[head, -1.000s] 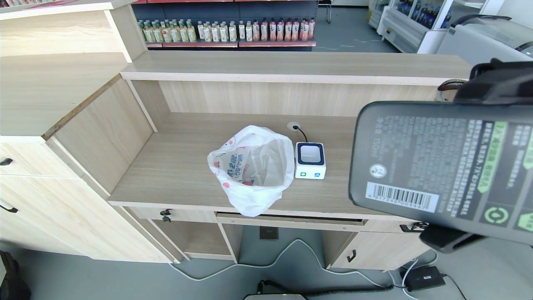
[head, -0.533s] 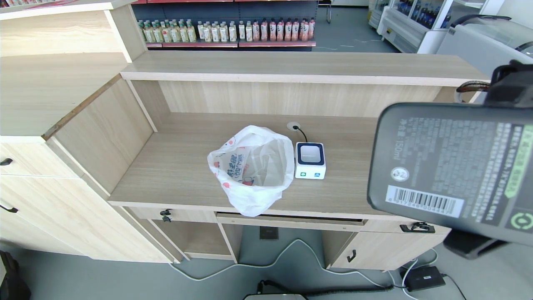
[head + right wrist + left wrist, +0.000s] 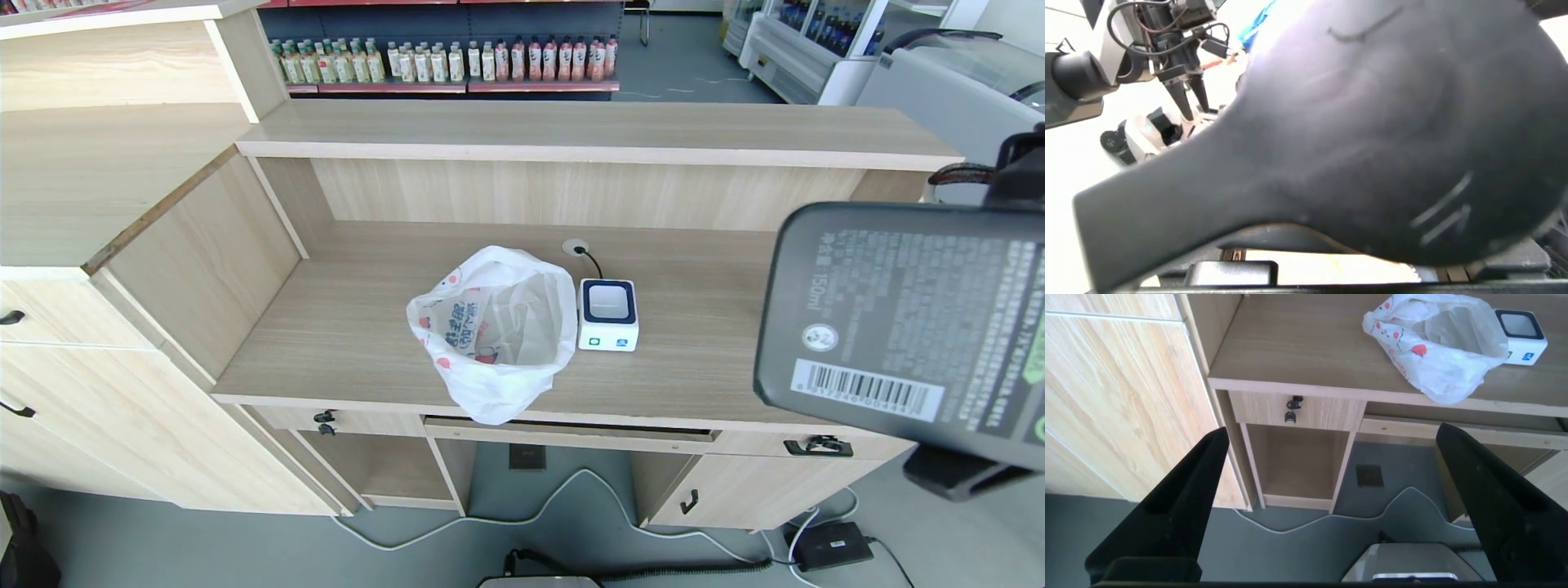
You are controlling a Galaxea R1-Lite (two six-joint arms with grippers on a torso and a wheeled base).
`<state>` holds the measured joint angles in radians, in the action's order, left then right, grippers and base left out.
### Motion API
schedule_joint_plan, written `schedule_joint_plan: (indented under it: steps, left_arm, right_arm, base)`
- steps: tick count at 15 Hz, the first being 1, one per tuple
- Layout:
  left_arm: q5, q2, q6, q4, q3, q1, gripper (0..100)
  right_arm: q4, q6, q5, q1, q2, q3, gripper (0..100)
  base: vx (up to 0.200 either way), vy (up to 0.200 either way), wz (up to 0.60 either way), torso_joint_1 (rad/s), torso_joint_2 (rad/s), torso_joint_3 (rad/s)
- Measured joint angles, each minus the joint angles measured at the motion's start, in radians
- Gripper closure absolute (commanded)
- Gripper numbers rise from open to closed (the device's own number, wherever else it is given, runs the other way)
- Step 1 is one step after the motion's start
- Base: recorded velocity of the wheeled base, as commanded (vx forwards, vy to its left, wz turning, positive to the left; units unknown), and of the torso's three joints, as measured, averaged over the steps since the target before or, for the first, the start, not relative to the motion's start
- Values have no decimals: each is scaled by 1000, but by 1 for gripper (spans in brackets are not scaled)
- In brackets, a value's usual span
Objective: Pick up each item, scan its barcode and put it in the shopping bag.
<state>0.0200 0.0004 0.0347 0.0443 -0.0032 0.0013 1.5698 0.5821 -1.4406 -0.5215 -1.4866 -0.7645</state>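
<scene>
Shifting farther right than a second ago, right gripper (image 3: 984,322) clamps the bottle (image 3: 898,327), barcode (image 3: 865,390) facing the head camera.
Scanner (image 3: 608,314) and bag (image 3: 490,327) lie well left of it; left gripper (image 3: 1331,498) gapes wide, empty.

Dark pack (image 3: 906,327) right up close, white barcode strip (image 3: 867,390) on its lower corner, digits too small, dense white print above, printed characters on shopping bag (image 3: 457,327)

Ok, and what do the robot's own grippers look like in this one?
The left gripper has two broad, matt black jaws, wedge-shaped and narrowing to blunt tips, with no markings that I can see. The right gripper is also black, with blocky, angular parts, and a thin dark cable loops beside its upper part.
</scene>
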Motion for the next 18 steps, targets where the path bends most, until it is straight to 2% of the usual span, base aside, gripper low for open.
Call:
schedule_joint_plan:
  steps: [1,2,4,6,8,9,11,14,18]
  left_arm:
    - [0,0,0,0,0,0,0]
    - [0,0,0,0,0,0,0]
    - [0,0,0,0,0,0,0]
    - [0,0,0,0,0,0,0]
    - [0,0,0,0,0,0,0]
    - [0,0,0,0,0,0,0]
    - [0,0,0,0,0,0,0]
    - [0,0,0,0,0,0,0]
    - [0,0,0,0,0,0,0]
  right_arm:
    - [-1,-11,17,6,3,-1,100]
    - [-22,-29,91,33,7,0,100]
    - [-151,-40,389,107,20,4,100]
    - [-345,-31,688,210,40,-6,100]
    - [-599,-44,965,331,80,1,100]
    - [-747,-78,1054,402,112,27,100]
    - [-865,-121,1115,512,171,91,100]
    - [-913,-131,1123,694,228,196,100]
    - [-924,-127,1129,826,229,233,100]
  base:
    - [0,0,0,0,0,0]
    - [0,0,0,0,0,0]
    - [0,0,0,0,0,0]
    - [0,0,0,0,0,0]
    - [0,0,0,0,0,0]
    - [0,0,0,0,0,0]
    - [0,0,0,0,0,0]
    - [0,0,0,0,0,0]
    - [0,0,0,0,0,0]
